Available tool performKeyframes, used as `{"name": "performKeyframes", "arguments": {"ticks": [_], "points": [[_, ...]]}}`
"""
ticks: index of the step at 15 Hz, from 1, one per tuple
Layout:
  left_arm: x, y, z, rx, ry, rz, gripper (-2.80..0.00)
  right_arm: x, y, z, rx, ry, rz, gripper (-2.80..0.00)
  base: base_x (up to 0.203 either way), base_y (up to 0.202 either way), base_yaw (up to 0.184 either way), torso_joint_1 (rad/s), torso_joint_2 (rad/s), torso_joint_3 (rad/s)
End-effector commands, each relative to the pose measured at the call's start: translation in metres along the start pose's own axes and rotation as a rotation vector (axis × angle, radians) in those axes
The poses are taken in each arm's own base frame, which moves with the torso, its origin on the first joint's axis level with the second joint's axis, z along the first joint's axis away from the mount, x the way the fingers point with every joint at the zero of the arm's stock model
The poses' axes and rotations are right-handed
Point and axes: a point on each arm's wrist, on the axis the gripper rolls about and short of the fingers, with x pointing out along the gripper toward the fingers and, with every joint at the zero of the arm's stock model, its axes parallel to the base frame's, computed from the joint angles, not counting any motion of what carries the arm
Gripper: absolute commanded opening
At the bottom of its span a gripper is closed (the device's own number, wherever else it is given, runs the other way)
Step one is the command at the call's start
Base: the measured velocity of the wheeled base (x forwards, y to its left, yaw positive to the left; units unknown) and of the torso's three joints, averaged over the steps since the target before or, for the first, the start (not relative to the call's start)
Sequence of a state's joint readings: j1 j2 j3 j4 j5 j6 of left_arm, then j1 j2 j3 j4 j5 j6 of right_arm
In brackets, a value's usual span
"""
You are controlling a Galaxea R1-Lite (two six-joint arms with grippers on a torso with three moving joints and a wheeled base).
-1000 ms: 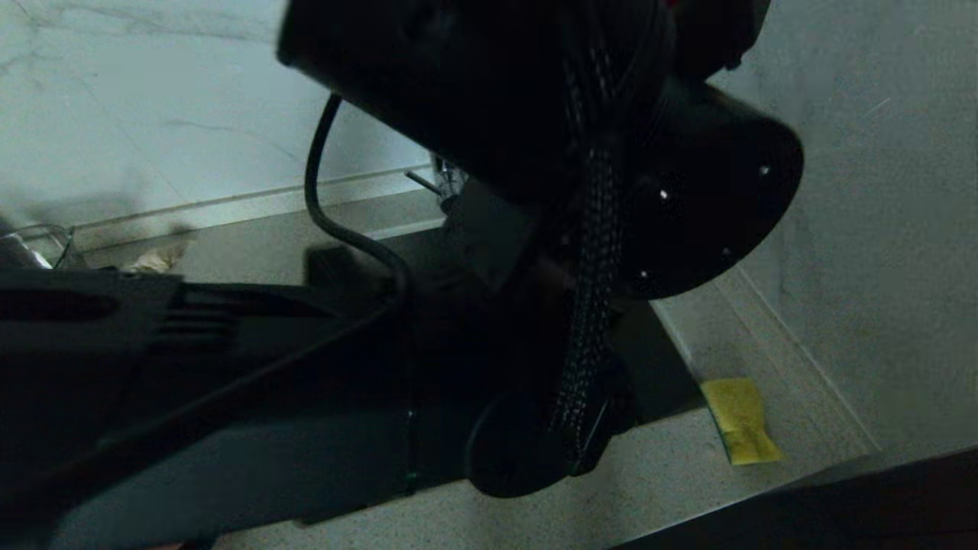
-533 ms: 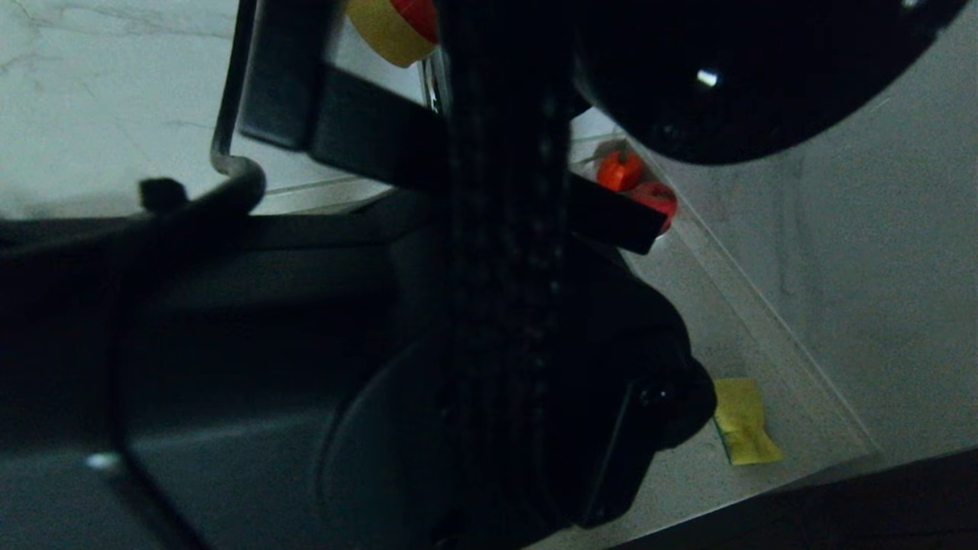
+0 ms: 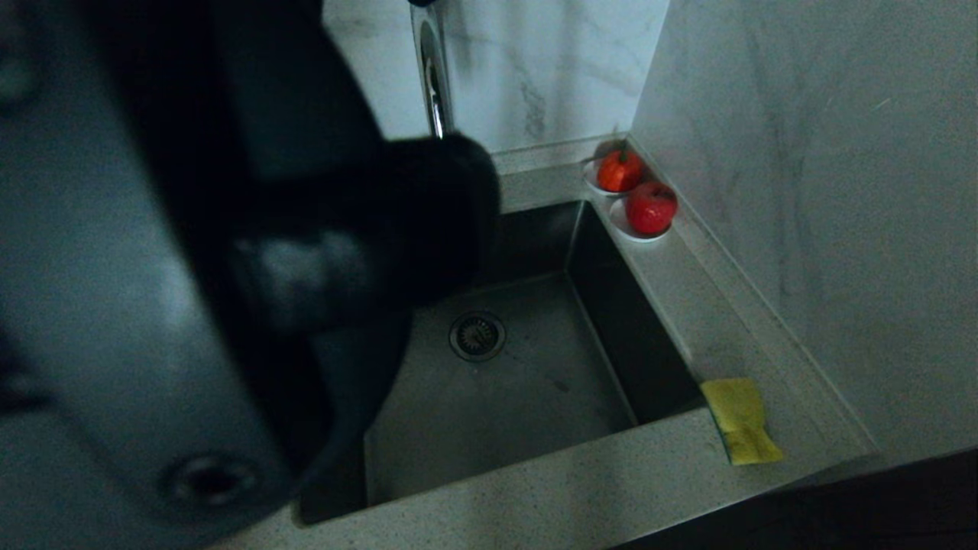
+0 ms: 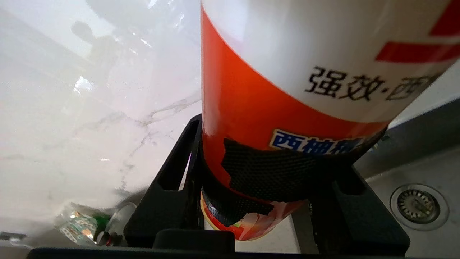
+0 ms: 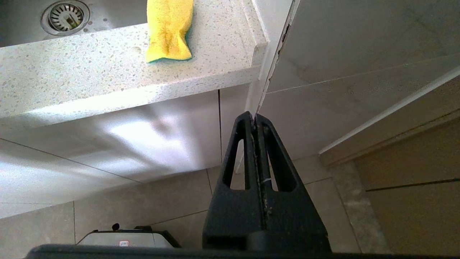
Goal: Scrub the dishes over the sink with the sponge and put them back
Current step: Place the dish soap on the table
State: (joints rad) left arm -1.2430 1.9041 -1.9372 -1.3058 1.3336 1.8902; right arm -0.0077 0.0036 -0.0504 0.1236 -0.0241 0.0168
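My left gripper (image 4: 284,151) is shut on an orange-and-white bottle (image 4: 287,72) with printed lettering, held above the sink's (image 3: 535,397) left side. The dark square sink has a round drain (image 3: 477,334) in its floor. In the head view the left arm (image 3: 229,267) fills the left half and hides its own fingers. The yellow sponge (image 3: 739,420) lies on the counter at the sink's front right corner, with nothing touching it. My right gripper (image 5: 254,117) hangs shut and empty below the counter edge, with the sponge (image 5: 169,28) above it. The dishes are out of view.
A chrome faucet (image 3: 432,69) rises behind the sink. Two white saucers with red fruit (image 3: 620,169) (image 3: 651,206) sit in the back right corner against the wall. A clear container (image 4: 82,226) lies on the counter to the left, by the marble wall.
The left arm has swung out of the middle of the head view to its left, uncovering the sink, the drain and the fruit. The sponge has not moved.
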Motion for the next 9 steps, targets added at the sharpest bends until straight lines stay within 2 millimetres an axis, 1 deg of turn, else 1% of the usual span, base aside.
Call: {"name": "performKeyframes", "arguments": {"ticks": [1,4,6,9], "points": [[0.001,0.008,-0.001,-0.015,0.009,0.004,-2.8,0.0,0.0,0.0,0.0,0.0,0.0,-2.8,0.0,0.0,0.0,0.0,0.0,0.0],[0.001,0.007,-0.001,-0.022,0.008,0.006,-2.8,0.0,0.0,0.0,0.0,0.0,0.0,-2.8,0.0,0.0,0.0,0.0,0.0,0.0],[0.001,0.014,-0.003,-0.081,0.011,0.019,-2.8,0.0,0.0,0.0,0.0,0.0,0.0,-2.8,0.0,0.0,0.0,0.0,0.0,0.0],[0.001,0.018,-0.005,-0.15,0.02,0.031,-2.8,0.0,0.0,0.0,0.0,0.0,0.0,-2.8,0.0,0.0,0.0,0.0,0.0,0.0]]}}
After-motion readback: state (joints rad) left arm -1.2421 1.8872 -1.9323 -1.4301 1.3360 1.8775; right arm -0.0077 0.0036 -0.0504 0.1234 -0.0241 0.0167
